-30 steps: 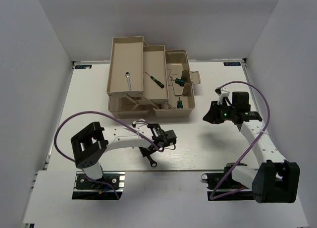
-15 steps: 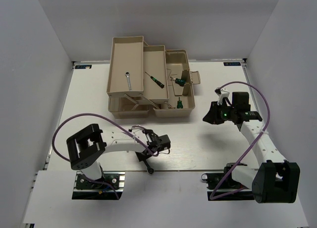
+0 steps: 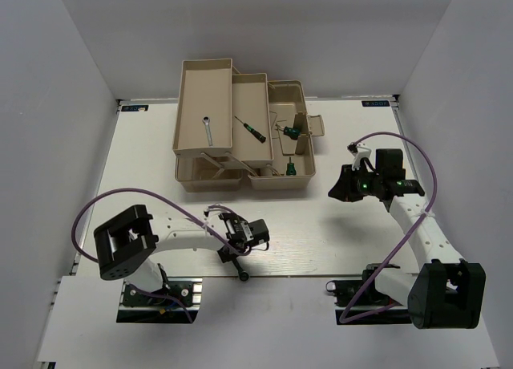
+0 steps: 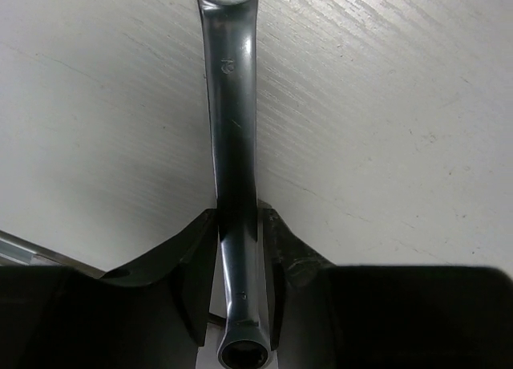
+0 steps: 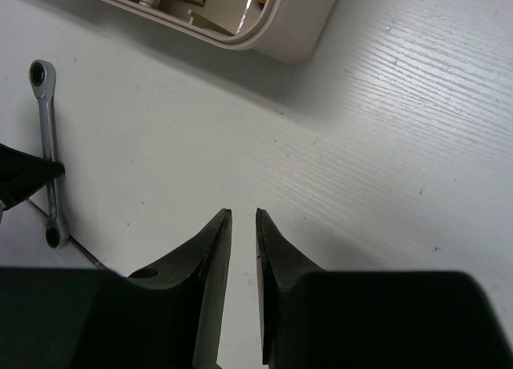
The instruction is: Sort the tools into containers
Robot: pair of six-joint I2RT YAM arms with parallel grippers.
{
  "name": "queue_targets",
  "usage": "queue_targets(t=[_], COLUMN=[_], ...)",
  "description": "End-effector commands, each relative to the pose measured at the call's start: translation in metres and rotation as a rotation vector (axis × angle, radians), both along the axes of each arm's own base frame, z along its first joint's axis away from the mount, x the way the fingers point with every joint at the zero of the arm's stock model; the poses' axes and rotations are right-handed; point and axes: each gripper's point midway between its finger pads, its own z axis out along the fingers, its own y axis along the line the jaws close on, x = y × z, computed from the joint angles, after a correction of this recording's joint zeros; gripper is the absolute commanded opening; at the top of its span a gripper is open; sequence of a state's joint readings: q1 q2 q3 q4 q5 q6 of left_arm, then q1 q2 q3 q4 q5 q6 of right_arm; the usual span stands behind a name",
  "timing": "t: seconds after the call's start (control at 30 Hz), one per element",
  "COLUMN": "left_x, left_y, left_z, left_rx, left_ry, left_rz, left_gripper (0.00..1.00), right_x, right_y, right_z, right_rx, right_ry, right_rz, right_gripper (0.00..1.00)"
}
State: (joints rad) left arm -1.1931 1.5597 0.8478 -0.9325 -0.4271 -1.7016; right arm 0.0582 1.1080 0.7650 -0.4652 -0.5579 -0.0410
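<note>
The left pincer (image 4: 238,225) is a little open around the shaft of the long wrench (image 4: 232,120). One finger stands on each side a little way up from the ring end, and the rest of the shaft runs out ahead over the worktop (image 3: 337,241). The close view does not show whether the wrench is clear of the surface yet. Over the last second the left arm has folded back, its elbow swinging out to the left. The pincer and wrench have slid a little toward the near edge, further from the toolbox (image 3: 298,92). The pincer is opening, so the only tool seen loose on the worktop is not gripped now. What probably remains is gripping it, lifting it and carrying it up to a tray (image 3: 196,84), most likely the left one, where the short wrench (image 3: 206,130) already lies. The thin screwdriver (image 3: 252,128) lies in the next tray, and the green-handled screwdrivers (image 3: 291,131) sit in the box. Because the fingers are near one end, the long shaft may tip as it rises. The right pincer (image 3: 337,189) has not moved. It hangs to the right of the toolbox, fingers almost together and holding nothing.
</note>
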Motion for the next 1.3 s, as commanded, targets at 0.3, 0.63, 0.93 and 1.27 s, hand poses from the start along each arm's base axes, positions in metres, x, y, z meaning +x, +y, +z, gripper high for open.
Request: queue_targets(t=[0.3, 0.63, 0.93, 1.27], left_x=[-0.015, -0.016, -0.019, -0.017], left_y=[0.016, 0.036, 0.053, 0.053], left_z=[-0.034, -0.031, -0.03, -0.033], left_rx=[0.025, 0.074, 0.161, 0.125], left_ry=[0.069, 0.069, 0.092, 0.079], left_rz=[0.018, 0.046, 0.076, 0.085], left_gripper=[0.52, 0.52, 0.51, 0.47], right_x=[0.008, 0.008, 0.009, 0.011], right_y=[0.002, 0.003, 0.002, 0.003], right_z=[0.019, 0.021, 0.023, 0.025], right_rx=[0.015, 0.017, 0.016, 0.018], right_ry=[-0.05, -0.053, -0.053, -0.056], right_rz=[0.02, 0.023, 0.022, 0.021], right_gripper=[0.24, 0.24, 0.24, 0.24])
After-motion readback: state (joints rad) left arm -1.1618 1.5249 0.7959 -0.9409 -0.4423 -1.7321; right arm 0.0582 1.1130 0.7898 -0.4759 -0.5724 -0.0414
